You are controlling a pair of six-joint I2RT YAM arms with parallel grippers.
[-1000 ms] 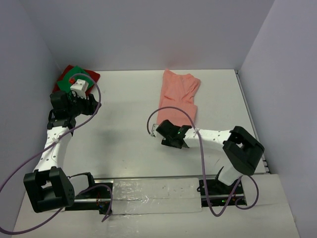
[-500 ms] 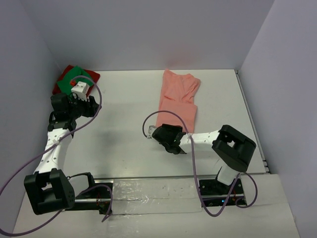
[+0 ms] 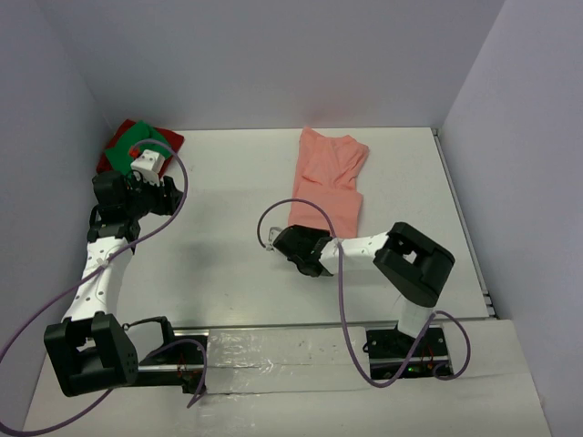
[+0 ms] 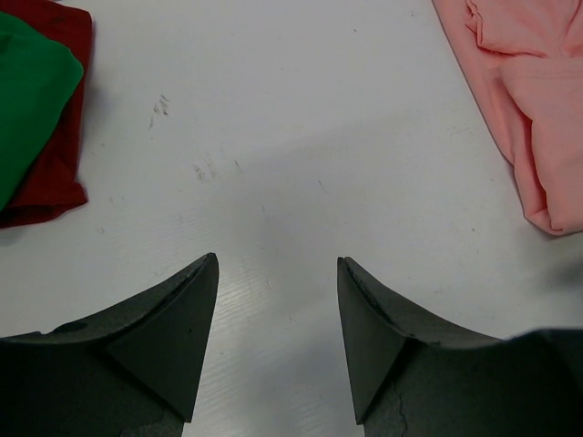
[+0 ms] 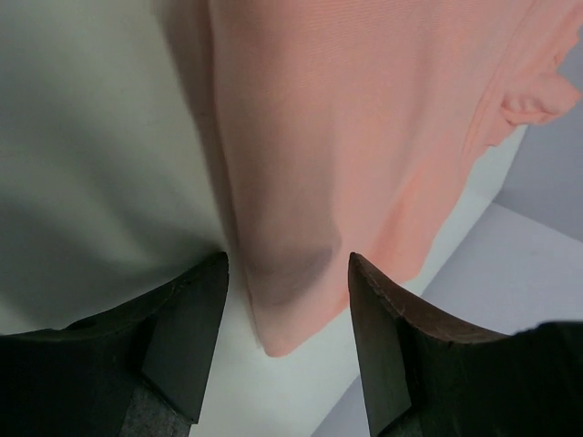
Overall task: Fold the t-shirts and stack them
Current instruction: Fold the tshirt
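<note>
A salmon-pink t-shirt [image 3: 328, 177] lies partly folded on the white table right of centre. It fills the right wrist view [image 5: 364, 118] and shows in the left wrist view [image 4: 537, 100]. My right gripper [image 5: 287, 264] is open, its jaws standing either side of the shirt's near right corner, low over it. A green t-shirt [image 3: 127, 150] lies folded on a dark red one [image 3: 168, 138] at the far left corner; both show in the left wrist view, the green [image 4: 27, 100] over the dark red [image 4: 55, 173]. My left gripper [image 4: 278, 264] is open and empty above bare table, beside that stack.
Grey-lilac walls [image 3: 273, 55] close the table on the left, far and right sides. Purple cables [image 3: 342, 291] loop from both arms. The table's far edge runs close to the pink shirt.
My right gripper has swung left and forward, its arm folding in, to the pink shirt's near right corner. The left arm has barely moved.
</note>
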